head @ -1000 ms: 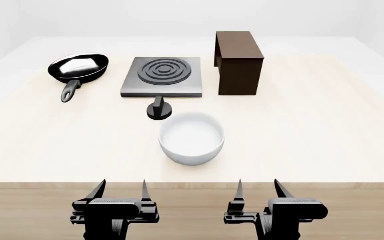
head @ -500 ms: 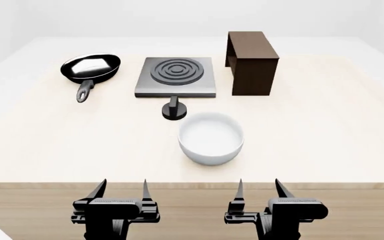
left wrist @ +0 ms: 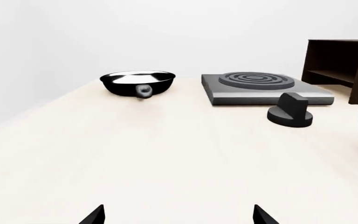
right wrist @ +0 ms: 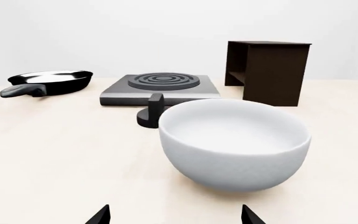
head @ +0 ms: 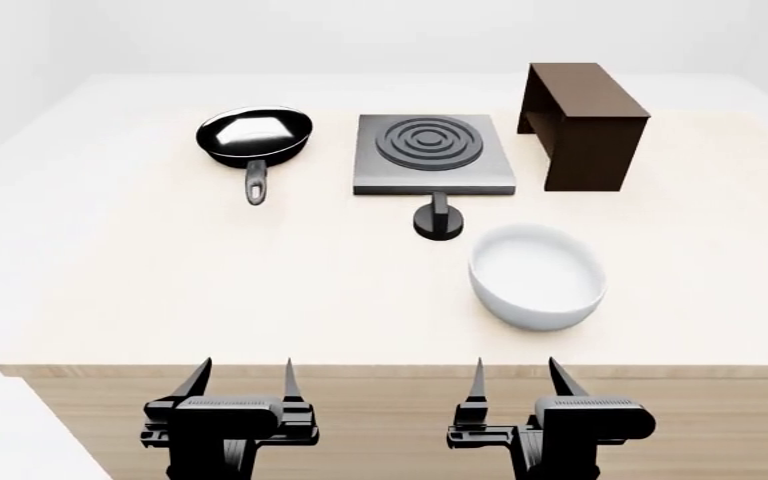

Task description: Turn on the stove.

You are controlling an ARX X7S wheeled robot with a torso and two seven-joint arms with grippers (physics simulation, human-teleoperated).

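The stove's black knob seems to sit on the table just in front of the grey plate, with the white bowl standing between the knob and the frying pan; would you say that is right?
Not quite. The knob does sit just in front of the stove, but the white bowl stands on the other side, nearer the robot and toward the brown box, not between the knob and the frying pan. The head view shows this.

I see my black left gripper [head: 240, 385] and black right gripper [head: 515, 383] level, side by side, jaws spread, holding nothing.
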